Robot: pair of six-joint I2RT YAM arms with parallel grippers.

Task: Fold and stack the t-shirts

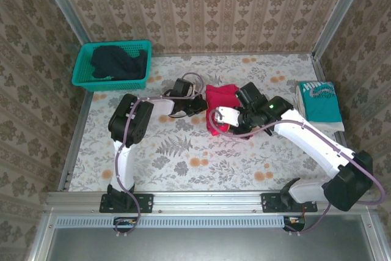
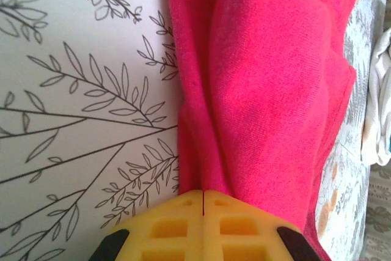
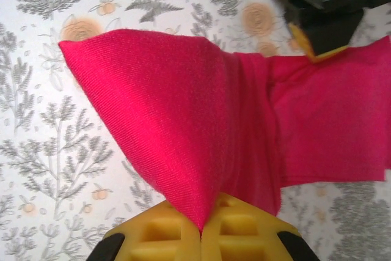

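A bright red-pink t-shirt (image 1: 221,99) lies bunched at the middle of the table, between my two grippers. My left gripper (image 1: 197,106) is at its left edge. In the left wrist view the yellow jaws are pressed together, and the left gripper (image 2: 202,192) is shut on the edge of the red-pink shirt (image 2: 275,90). My right gripper (image 1: 219,119) is shut on a corner of the shirt (image 3: 183,126); the right gripper (image 3: 200,231) lifts that corner into a peak. A folded teal t-shirt (image 1: 319,103) with white print lies at the right. A dark t-shirt (image 1: 116,62) sits in the basket.
The teal plastic basket (image 1: 82,76) stands at the back left corner. Metal frame rails (image 1: 73,145) border the table's left and right sides, and patterned walls close the back. Flowered tablecloth (image 1: 183,163) lies open in front of the shirt.
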